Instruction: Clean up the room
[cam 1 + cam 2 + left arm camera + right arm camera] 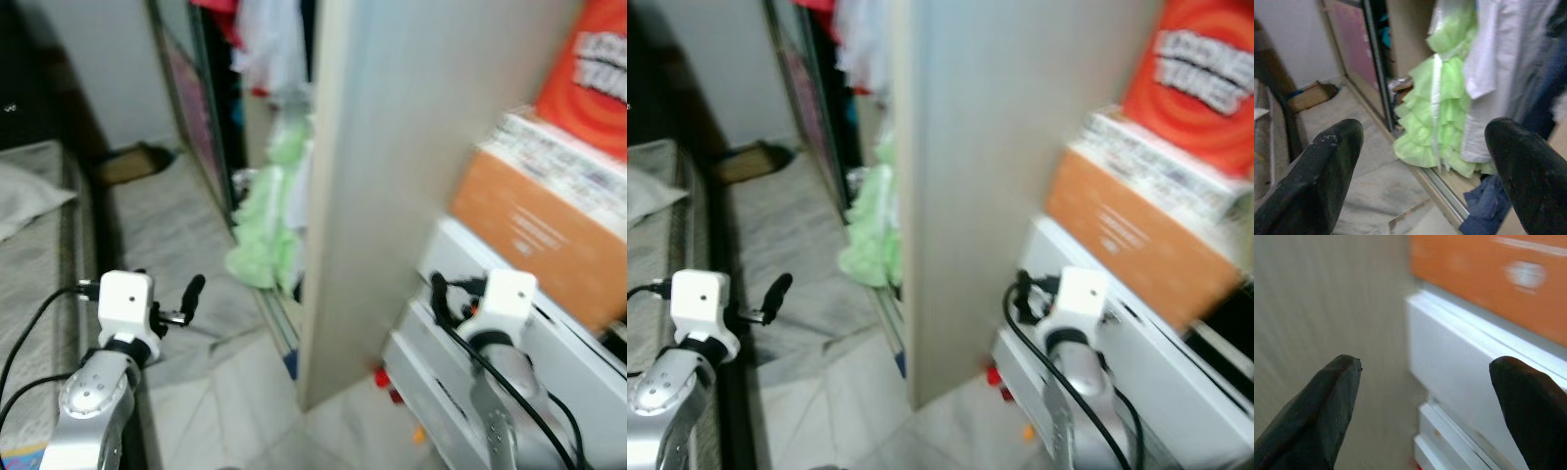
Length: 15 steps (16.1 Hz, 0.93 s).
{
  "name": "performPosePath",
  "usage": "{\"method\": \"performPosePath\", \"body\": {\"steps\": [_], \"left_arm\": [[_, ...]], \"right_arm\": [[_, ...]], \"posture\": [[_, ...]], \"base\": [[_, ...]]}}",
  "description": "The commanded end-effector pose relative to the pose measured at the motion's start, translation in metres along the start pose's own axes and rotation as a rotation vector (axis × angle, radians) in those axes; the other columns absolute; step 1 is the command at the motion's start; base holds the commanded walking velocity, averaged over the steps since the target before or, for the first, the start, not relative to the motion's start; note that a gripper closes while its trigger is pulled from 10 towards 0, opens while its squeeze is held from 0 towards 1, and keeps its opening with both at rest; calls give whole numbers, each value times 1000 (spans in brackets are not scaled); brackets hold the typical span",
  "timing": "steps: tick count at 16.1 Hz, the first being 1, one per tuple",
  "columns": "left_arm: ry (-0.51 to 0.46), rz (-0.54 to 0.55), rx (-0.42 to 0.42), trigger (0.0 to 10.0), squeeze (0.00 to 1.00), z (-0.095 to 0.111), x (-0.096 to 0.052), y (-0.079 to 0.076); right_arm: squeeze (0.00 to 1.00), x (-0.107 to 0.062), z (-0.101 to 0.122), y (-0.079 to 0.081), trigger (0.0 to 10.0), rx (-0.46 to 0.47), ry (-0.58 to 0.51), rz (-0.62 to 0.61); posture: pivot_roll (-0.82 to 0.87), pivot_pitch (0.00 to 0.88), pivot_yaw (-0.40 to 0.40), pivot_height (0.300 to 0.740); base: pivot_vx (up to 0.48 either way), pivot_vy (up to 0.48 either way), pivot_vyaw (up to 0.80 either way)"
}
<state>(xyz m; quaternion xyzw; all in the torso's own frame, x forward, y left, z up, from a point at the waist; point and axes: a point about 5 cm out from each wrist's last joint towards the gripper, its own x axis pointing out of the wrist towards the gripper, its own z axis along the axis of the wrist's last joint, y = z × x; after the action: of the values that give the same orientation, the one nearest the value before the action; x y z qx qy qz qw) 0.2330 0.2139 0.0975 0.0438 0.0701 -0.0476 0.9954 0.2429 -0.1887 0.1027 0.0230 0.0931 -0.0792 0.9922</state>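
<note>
Left eye view: the robot faces an open wardrobe with a sliding door and a pale upright side panel. One frilly light-green dress hangs inside, its hem spilling to the marble floor at the wardrobe's bottom track. The left gripper is raised in front of the floor, with the dress ahead of it and toward the panel. The right gripper is up against a white cabinet on the far side of the panel, so the left arm looks the nearer one to the clothes. On the cabinet sits one orange cardboard box, with a red-orange printed box stacked higher. A mattress edge runs along the robot's left.

Right eye view: the same scene; small red and orange bits lie on the floor at the foot of the panel, too blurred to name.

Left wrist view: the jaws are spread wide and hold nothing. Between them lie the green dress, hanging lengthwise top to bottom, one white garment beside it, and a blue cloth crumpled at the track. One small cardboard box sits by the wall.

Right wrist view: the jaws are spread, empty, and aimed at the white cabinet's corner below the orange box.
</note>
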Motion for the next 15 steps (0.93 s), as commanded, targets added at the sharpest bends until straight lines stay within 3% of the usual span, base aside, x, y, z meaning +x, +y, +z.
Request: {"method": "performPosePath", "body": {"steps": [1,4,9,15], "left_arm": [[3,-14,-2,10000,0,0,1,-3],[4,-16,2,10000,0,0,1,-4],[13,-6,-14,10000,0,-1,2,-4],[9,2,-11,10000,0,-2,4,-2]], "right_arm": [[0,-1,-2,-7,10000,-5,12,-22],[0,0,-1,-6,10000,-4,11,-21],[0,0,-1,-4,10000,-4,5,-8],[0,1,2,0,10000,0,-8,17]], "posture": [[-37,0,-45,740],[-37,0,-46,740],[-39,0,-45,740],[-42,0,-42,740]], "base": [[-277,0,0],[-311,0,0],[0,0,0],[0,0,800]]}}
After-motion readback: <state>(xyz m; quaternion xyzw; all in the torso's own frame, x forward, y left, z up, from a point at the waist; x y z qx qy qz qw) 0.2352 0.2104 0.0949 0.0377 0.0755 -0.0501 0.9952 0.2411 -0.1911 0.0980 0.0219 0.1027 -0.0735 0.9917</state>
